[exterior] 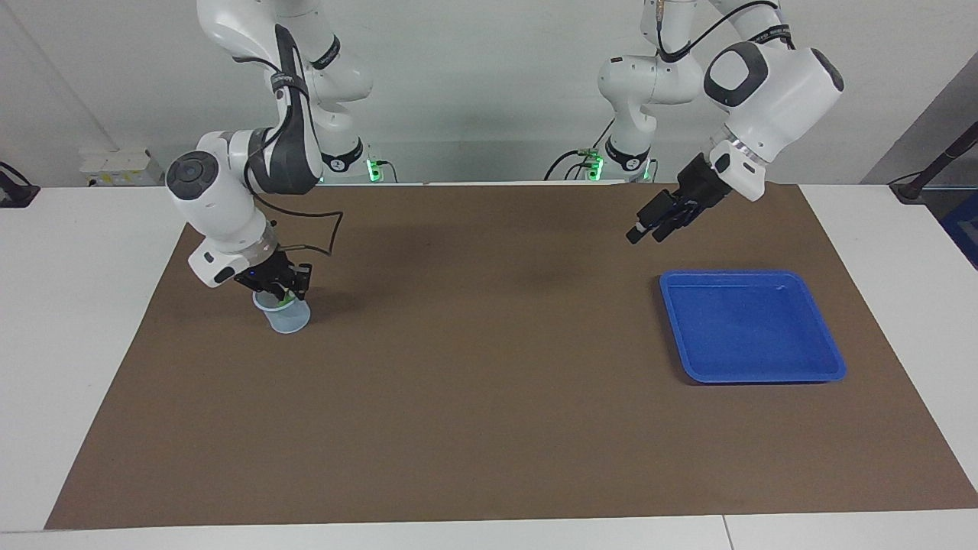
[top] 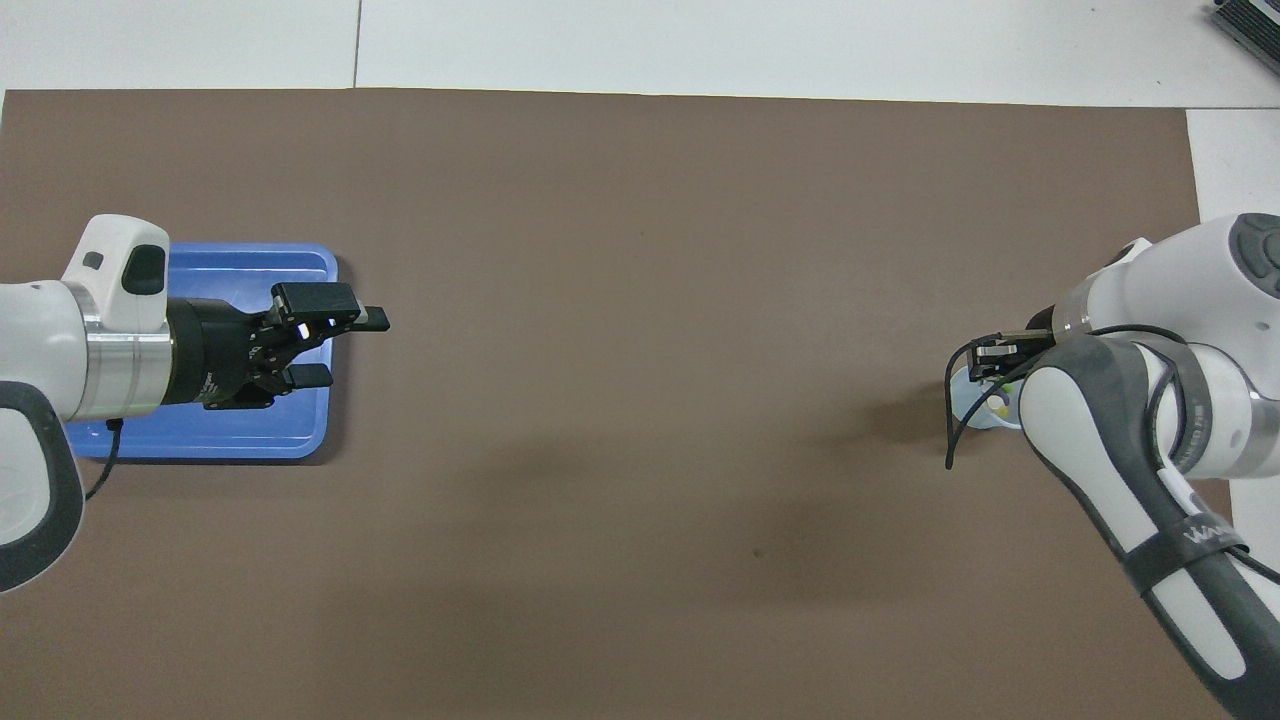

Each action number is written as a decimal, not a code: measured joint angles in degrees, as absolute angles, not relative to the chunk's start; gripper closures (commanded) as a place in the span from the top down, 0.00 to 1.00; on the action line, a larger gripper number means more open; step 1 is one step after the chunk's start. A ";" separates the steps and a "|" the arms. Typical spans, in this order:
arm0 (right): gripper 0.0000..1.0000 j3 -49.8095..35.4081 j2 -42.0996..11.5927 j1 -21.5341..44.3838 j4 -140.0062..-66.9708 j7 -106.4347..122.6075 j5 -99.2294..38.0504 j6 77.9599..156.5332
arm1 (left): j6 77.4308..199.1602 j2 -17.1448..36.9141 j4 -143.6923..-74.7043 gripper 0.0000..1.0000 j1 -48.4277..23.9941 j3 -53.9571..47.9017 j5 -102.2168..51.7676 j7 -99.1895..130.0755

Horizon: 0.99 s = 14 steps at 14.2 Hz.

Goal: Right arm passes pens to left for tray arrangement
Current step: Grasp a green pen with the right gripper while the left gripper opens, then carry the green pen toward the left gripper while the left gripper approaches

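A small pale blue cup stands on the brown mat at the right arm's end and holds the pens. My right gripper reaches down into its mouth, fingers drawn in on the green pen. In the overhead view the cup peeks out from under the right gripper, with the yellow pen showing inside; the purple pen shows too. My left gripper hangs open in the air over the mat, beside the blue tray. From overhead the left gripper overlaps the tray's rim.
The brown mat covers most of the white table, and nothing stands on it between the cup and the tray. A black cable loops off the right wrist beside the cup.
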<state>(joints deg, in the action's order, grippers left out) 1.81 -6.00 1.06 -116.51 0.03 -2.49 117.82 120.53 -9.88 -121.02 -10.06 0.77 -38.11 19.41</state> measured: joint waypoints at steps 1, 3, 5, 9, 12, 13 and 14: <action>0.16 1.88 -5.83 1.03 -116.32 0.03 -2.47 117.84 | 121.67 -10.10 -122.08 1.00 -10.17 0.70 -40.32 19.41; 0.00 1.92 -5.47 0.96 -116.23 0.03 -2.47 117.84 | 122.73 -10.18 -123.17 1.00 -10.25 0.53 -44.92 19.44; 0.00 1.92 -5.41 0.94 -116.11 0.03 -2.47 117.80 | 123.34 -10.22 -124.07 1.00 -10.36 0.47 -48.76 21.27; 0.00 1.92 -5.00 0.39 -112.47 0.43 -2.48 110.32 | 126.21 -10.29 -125.33 1.00 -12.26 0.41 -50.43 31.47; 0.00 1.75 -4.00 0.43 -106.61 0.67 -2.47 102.04 | 128.59 -10.33 -125.76 1.00 -14.52 0.37 -50.73 37.21; 0.00 1.50 -3.45 0.52 -104.84 0.72 -2.47 99.90 | 128.75 -10.33 -125.79 1.00 -14.86 0.33 -50.74 38.27; 0.00 1.14 -2.99 0.75 -103.35 0.86 -2.47 98.22 | 128.76 -10.33 -125.79 1.00 -14.90 0.32 -50.76 38.65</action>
